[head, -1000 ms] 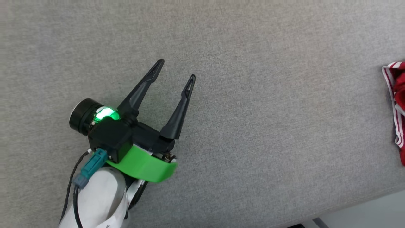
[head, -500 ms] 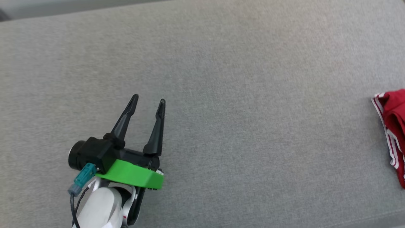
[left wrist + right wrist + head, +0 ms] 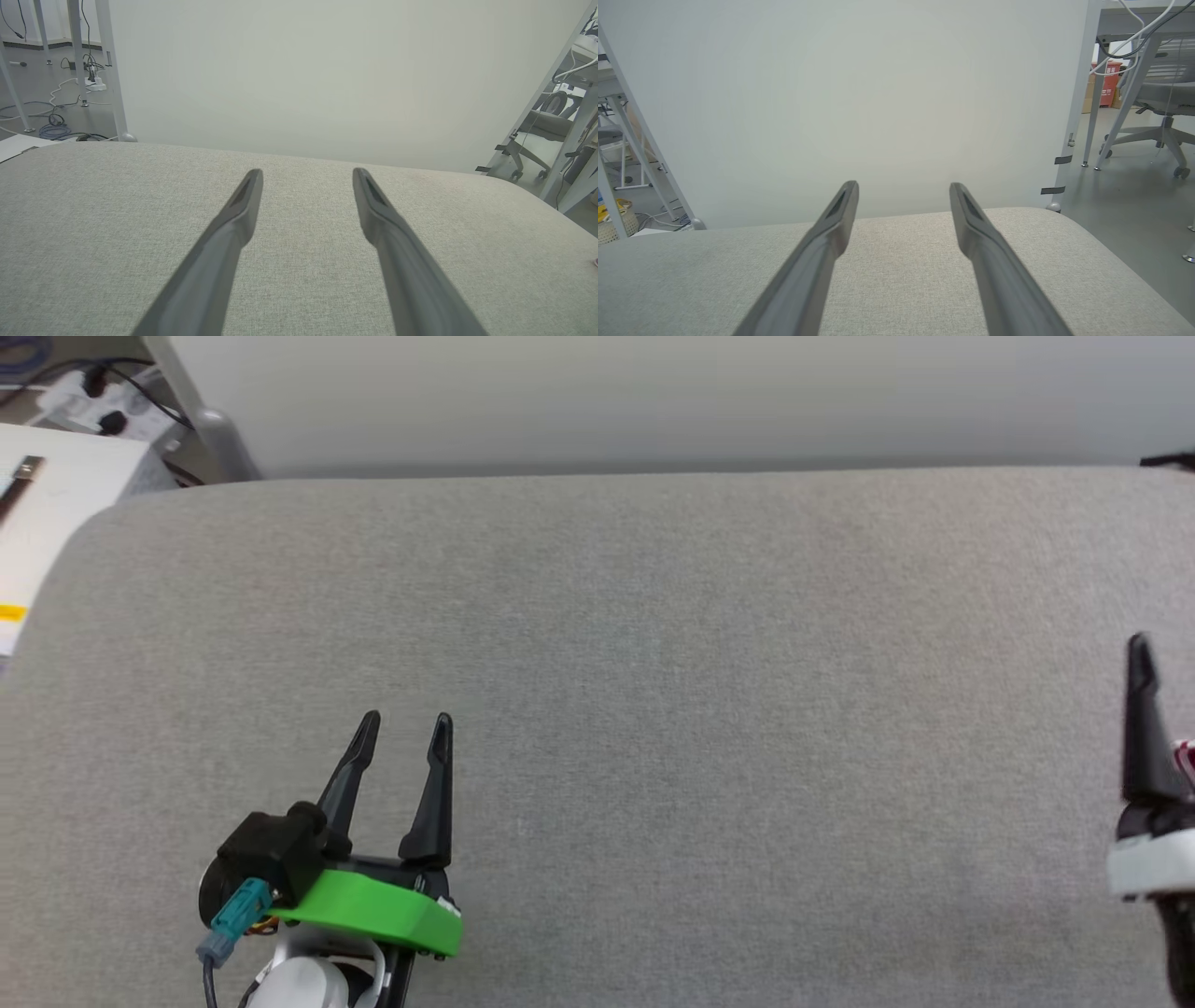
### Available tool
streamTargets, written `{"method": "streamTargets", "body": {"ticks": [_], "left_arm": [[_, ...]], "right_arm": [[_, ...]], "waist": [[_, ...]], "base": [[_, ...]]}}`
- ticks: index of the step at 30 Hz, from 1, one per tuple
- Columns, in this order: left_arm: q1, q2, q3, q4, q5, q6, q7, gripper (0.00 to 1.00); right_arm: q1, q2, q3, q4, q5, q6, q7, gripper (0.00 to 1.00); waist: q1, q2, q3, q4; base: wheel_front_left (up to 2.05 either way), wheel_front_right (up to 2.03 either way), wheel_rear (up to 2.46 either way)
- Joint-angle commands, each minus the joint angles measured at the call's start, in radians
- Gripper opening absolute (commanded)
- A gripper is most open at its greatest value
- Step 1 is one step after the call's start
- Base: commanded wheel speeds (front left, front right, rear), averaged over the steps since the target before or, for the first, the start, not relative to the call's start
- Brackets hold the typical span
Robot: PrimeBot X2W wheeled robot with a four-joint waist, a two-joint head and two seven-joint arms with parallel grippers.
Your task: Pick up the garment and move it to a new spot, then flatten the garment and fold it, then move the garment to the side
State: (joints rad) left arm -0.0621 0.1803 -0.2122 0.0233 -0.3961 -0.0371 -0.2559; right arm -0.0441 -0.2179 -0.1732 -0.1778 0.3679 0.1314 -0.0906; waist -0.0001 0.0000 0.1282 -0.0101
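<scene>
Of the garment [image 3: 1187, 756] I see a small red and white sliver at the right edge of the head view, mostly outside the picture, beyond one finger [image 3: 1141, 728] of my right gripper. My left gripper [image 3: 405, 721] hovers over the grey padded surface at the lower left, open, with nothing between its fingers. In the left wrist view the left gripper [image 3: 307, 172] points across bare grey fabric toward the far edge. In the right wrist view my right gripper [image 3: 903, 186] is open and empty, aimed at the far edge and the white panel.
The grey padded surface [image 3: 653, 663] runs the width of the head view, with a rounded far left corner. A white panel [image 3: 653, 392] stands behind it. A white box [image 3: 56, 495] and floor cables lie to the far left. An office chair [image 3: 1157, 93] stands at the right.
The head camera has tilted up, so the far edge and the panel have come into view. Less of the garment now shows at the picture's right edge. The right finger has appeared. The left gripper has straightened.
</scene>
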Motion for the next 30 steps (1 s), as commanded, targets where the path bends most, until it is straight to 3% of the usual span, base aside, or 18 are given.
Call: {"method": "streamTargets", "body": {"ticks": [1,10,30], "left_arm": [[0.018,-0.011,0.012,0.007,0.014,-0.008,-0.006,1.0],[0.045,-0.049,0.065,0.053,0.076,-0.021,-0.006,1.0],[0.06,-0.112,0.131,0.034,0.155,-0.084,-0.006,1.0]], "right_arm": [[0.028,0.008,0.013,-0.006,-0.016,-0.001,-0.014,1.0],[0.121,0.062,0.076,0.049,-0.047,-0.001,-0.082,1.0],[0.113,0.083,0.093,0.122,-0.121,-0.001,-0.126,1.0]], "waist": [[0.0001,0.0,-0.042,0.04],[0.0001,0.0,-0.06,0.045],[0.0001,0.0,-0.068,0.032]], "base": [[0.0,0.0,0.0],[0.0,0.0,0.0],[0.0,0.0,0.0]]}}
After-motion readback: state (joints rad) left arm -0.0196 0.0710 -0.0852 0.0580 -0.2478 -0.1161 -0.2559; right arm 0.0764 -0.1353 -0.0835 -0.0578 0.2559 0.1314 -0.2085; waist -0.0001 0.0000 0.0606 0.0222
